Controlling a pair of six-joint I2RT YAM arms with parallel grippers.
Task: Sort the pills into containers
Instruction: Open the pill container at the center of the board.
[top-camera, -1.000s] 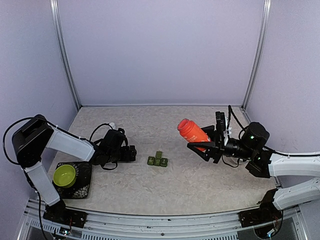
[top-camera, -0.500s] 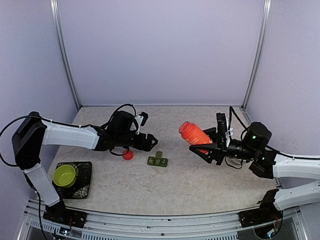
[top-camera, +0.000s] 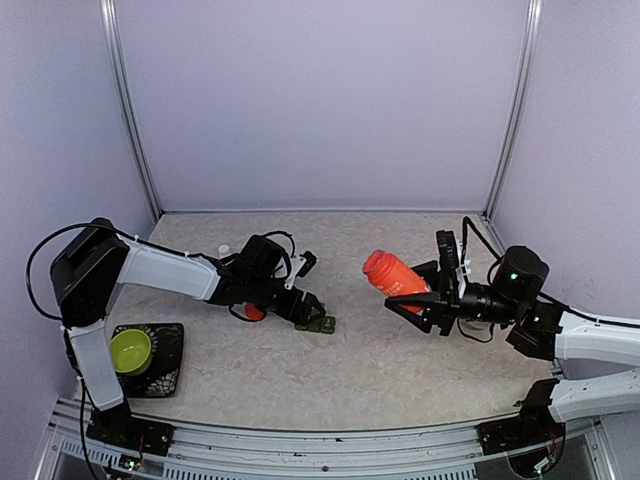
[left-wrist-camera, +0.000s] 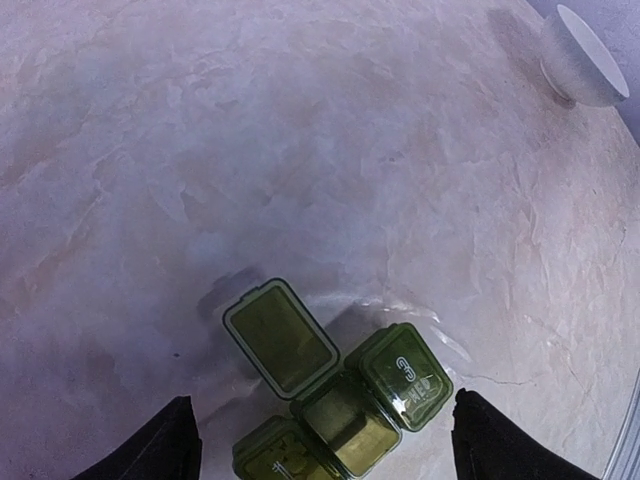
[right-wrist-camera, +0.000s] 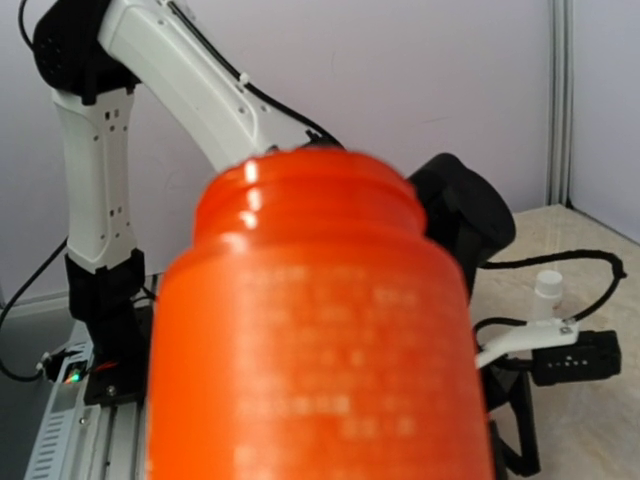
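Barely started: left tool (top-camera: 304, 304) spread wide over the containers (left-wrist-camera: 345, 410), one lid (left-wrist-camera: 280, 338) up, no pills visible inside, right tool (top-camera: 428, 296) clamping the uncapped orange bottle (top-camera: 392, 275), pouring all still to do.

Pale mottled desk (top-camera: 350, 380) with several things on it

A dark green pill box (left-wrist-camera: 340, 415) of three joined cells sits near the middle of the desk, a little toward the left edge. Its middle cell is open with the lid folded back flat on the surface, and the cell marked 3 is closed. A red cap (top-camera: 256, 313) lies near it on the left-edge side. A black pad (top-camera: 165, 372) fills the near left corner and carries a lime-green bowl (top-camera: 129, 351). A small white bottle (top-camera: 222, 250) stands farther back, toward the left edge.
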